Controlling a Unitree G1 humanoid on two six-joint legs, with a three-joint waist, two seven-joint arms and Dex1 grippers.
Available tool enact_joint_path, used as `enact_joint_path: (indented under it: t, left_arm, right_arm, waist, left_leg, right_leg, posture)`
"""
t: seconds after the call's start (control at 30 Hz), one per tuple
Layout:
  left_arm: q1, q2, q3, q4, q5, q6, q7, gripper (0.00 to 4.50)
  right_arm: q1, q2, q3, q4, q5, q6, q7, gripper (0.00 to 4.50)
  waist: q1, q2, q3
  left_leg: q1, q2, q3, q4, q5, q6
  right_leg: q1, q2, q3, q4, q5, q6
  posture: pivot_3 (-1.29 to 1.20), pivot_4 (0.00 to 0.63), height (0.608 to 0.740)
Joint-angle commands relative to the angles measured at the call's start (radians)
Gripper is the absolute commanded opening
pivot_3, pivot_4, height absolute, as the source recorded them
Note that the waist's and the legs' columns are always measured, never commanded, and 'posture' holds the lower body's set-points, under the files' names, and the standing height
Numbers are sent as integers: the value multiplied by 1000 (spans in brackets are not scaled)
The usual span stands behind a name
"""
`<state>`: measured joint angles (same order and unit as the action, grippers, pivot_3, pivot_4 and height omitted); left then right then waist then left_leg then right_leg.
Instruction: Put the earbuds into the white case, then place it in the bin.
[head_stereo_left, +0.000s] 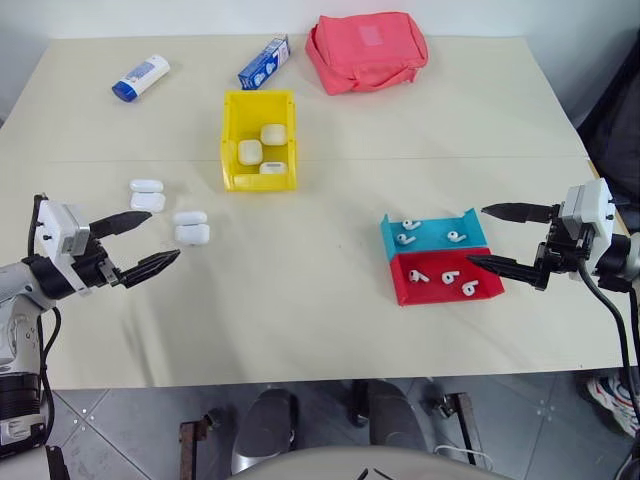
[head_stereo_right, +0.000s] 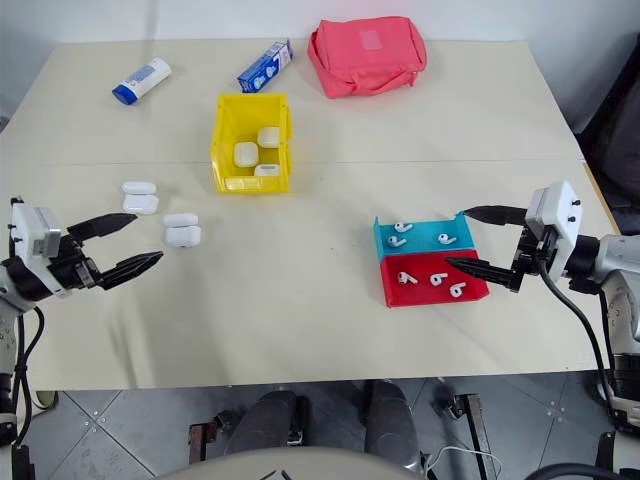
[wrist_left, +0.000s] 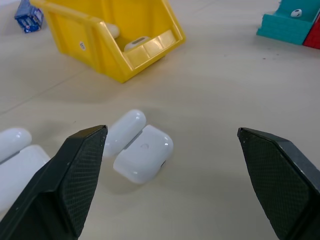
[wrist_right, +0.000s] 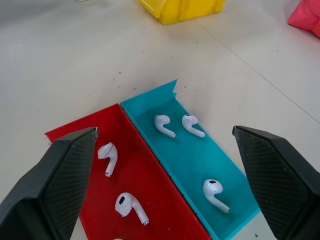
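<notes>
Bright, even overhead light falls on the cream table (head_stereo_left: 330, 300); shadows beneath things are soft and short. Head views are sharp. Wrist views blur slightly toward far edges.

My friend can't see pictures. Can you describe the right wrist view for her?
Two open black gripper fingers frame a shallow red plastic tray and blue plastic tray of tiny white earbuds on a beige table.

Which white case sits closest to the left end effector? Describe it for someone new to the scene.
Start at the yellow bin. Two open white cases lie toward its left-front; take the open case nearer the table's middle, just ahead of the left end effector, unlike its neighbour farther left.
</notes>
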<state>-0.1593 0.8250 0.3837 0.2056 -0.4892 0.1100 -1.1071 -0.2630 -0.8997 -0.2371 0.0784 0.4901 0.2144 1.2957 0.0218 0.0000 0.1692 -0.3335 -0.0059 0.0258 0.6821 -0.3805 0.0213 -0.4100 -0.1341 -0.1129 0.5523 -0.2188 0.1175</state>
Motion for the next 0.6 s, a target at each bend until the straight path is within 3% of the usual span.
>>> enact_joint_path:
  t: [0.03,0.17,0.33,0.6]
  left_arm:
    - [-5,-4,35,-31,-23,-18,4,4440]
    - [0,-7,46,-68,-8,38,105,4440]
    - [49,-5,90,-129,-47,46,95,4440]
    - [278,27,244,-220,-67,95,54,4440]
  right_arm:
    - [-17,0,-2,-13,3,-16,6,4500]
    - [-25,2,3,-10,3,-15,6,4500]
    - [-56,6,26,19,-5,-23,14,4500]
    - [-125,17,59,80,-1,-36,67,4500]
  waist:
    - [0,0,0]
    - [0,0,0]
    - [-2,0,0]
    - [-18,1,0]
  left_leg:
    - [0,0,0,0,0,0]
    - [0,0,0,0,0,0]
    - [0,1,0,0,0,-1]
    - [1,4,0,0,-2,-2]
  right_leg:
    - [0,0,0,0,0,0]
    - [0,0,0,0,0,0]
    - [0,0,1,0,0,0]
    - [0,0,0,0,-2,-3]
  posture:
    - [0,150,740]
    - [0,150,740]
    - [0,150,740]
    - [0,150,740]
